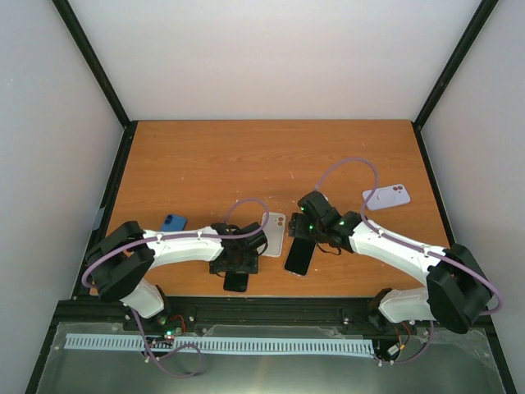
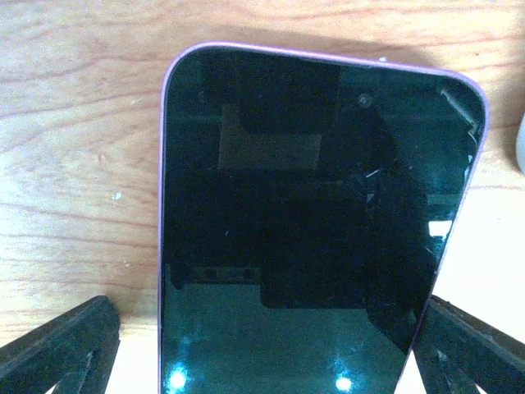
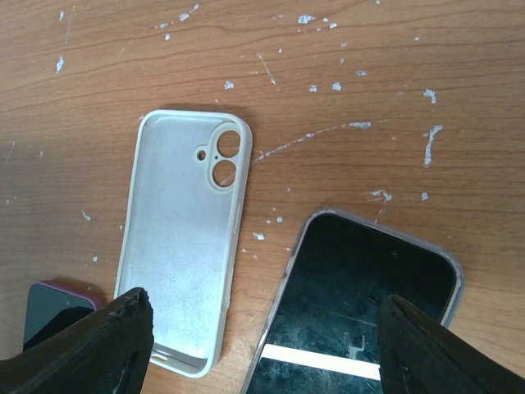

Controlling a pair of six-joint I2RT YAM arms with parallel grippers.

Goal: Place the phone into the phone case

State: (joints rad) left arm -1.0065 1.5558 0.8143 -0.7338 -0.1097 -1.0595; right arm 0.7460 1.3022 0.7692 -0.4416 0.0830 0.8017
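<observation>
Inside up on the wooden table lies an empty white phone case [image 1: 273, 234] [image 3: 184, 246]. Just right of it rests a dark-screened phone with a grey rim [image 1: 299, 256] [image 3: 361, 304]. My right gripper [image 1: 302, 238] [image 3: 267, 345] hovers open above both, one finger over the case's lower end and the other over this phone. A second phone with a lilac rim [image 1: 236, 281] [image 2: 312, 213] lies screen up near the front edge. My left gripper [image 1: 238, 261] [image 2: 262, 353] is open just above it, its fingers [image 2: 57, 349] wide on either side of the phone.
A pale lilac case [image 1: 387, 197] lies camera side up at the right of the table. A blue case-like object [image 1: 174, 222] sits at the left, beside the left arm. The black frame posts stand at the table's edges.
</observation>
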